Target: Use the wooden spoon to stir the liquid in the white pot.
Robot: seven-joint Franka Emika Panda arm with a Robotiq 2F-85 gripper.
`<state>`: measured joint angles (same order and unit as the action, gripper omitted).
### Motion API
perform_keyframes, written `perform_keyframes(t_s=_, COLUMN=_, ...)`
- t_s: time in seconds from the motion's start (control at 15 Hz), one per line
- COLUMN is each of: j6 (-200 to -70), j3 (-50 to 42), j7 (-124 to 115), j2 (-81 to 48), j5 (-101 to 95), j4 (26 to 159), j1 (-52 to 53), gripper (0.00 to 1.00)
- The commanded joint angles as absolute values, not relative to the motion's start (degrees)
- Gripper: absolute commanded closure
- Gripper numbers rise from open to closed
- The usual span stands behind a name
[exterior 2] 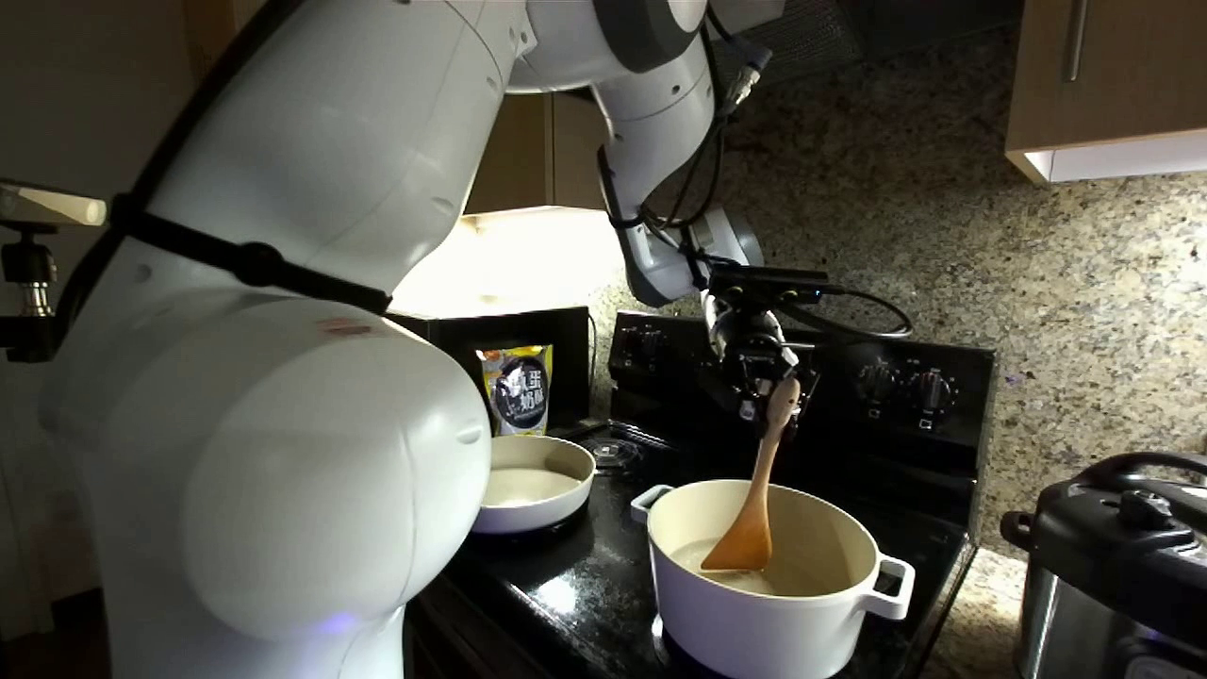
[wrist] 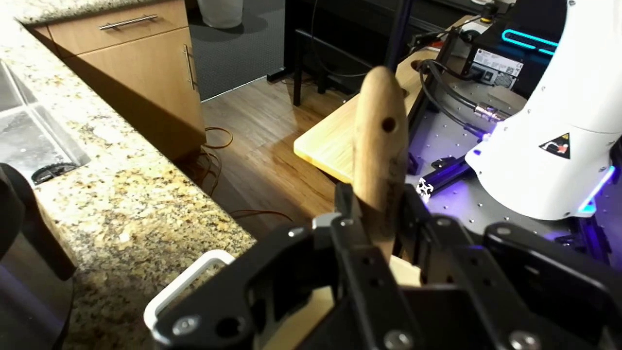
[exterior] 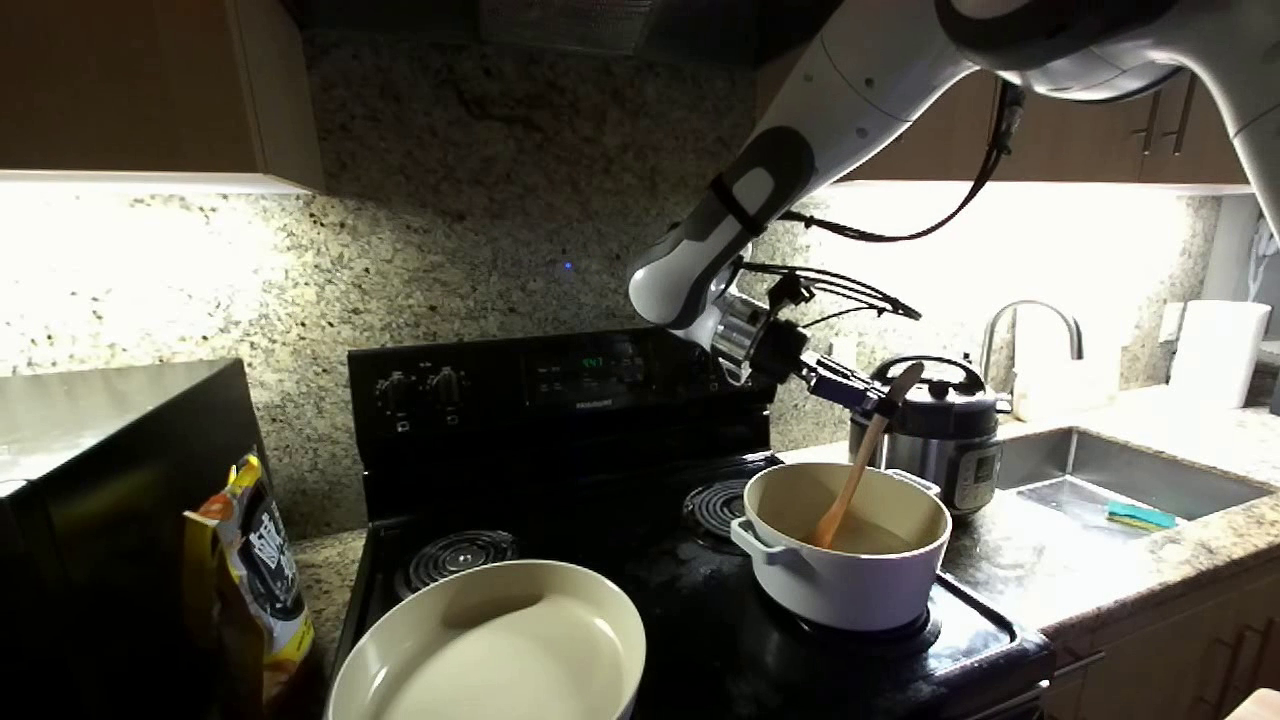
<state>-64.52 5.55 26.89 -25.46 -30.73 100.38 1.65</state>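
Observation:
The white pot [exterior: 850, 592] sits on the front burner beside the counter, and both exterior views look into its cream interior. Shallow liquid [exterior 2: 754, 583] covers its bottom. The wooden spoon [exterior 2: 745, 539] leans inside the pot, its wide flat end down at the liquid and its handle rising above the rim. Above the pot, my gripper [exterior: 886, 405] is shut on the upper handle. In the wrist view the handle's holed tip [wrist: 380, 121] stands up from between the two black fingers [wrist: 344, 197]. The spoon's lower end is hidden there; one pot handle [wrist: 182, 287] shows.
A wide shallow cream bowl [exterior: 500, 655] occupies the stove's other front side. A black-and-steel cooker [exterior: 935, 440] stands close behind the pot, with the sink [exterior: 1080, 455] beyond it. A yellow-black bag [exterior: 265, 570] leans near the stove, whose control panel [exterior: 560, 390] rises behind.

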Motion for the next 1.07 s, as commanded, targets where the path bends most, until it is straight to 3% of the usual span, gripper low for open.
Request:
perform_keyframes(t_s=0.0, j6=-62.19, j3=4.49, j7=25.63, j2=-27.63, j5=-30.16, j4=97.13, j1=1.04, gripper=0.91)
perform_keyframes(t_s=1.0, j6=-61.63, j3=4.70, j7=27.84, j2=-31.15, j5=-29.24, j4=95.85, j1=-0.63, gripper=0.91)
